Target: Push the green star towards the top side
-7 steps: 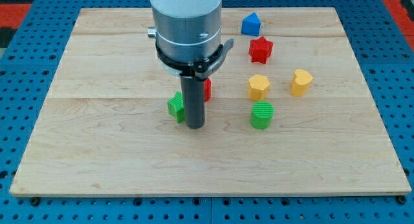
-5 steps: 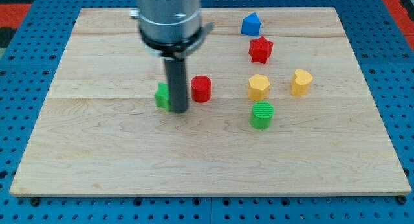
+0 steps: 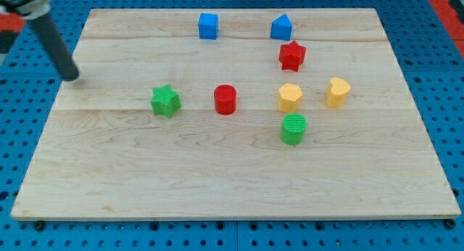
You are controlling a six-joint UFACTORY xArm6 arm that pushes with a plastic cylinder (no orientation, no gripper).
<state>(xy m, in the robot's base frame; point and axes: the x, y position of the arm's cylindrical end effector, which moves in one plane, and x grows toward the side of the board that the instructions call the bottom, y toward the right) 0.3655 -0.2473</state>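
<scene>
The green star [image 3: 165, 101] lies left of the board's middle, level with the red cylinder [image 3: 225, 99]. My tip [image 3: 70, 77] is at the board's left edge, well to the upper left of the green star and not touching any block. The rod leans up toward the view's top left corner.
A blue cube [image 3: 208, 25] and a blue pointed block [image 3: 281, 27] sit near the top edge. A red star [image 3: 292, 56], a yellow hexagon [image 3: 289, 98], a yellow heart [image 3: 337, 91] and a green cylinder [image 3: 293, 129] stand on the right half of the wooden board [image 3: 217, 186].
The tip has swung from beside the green star far to the upper left. The green star has shifted left and a little up and now stands uncovered. The blue cube is now visible.
</scene>
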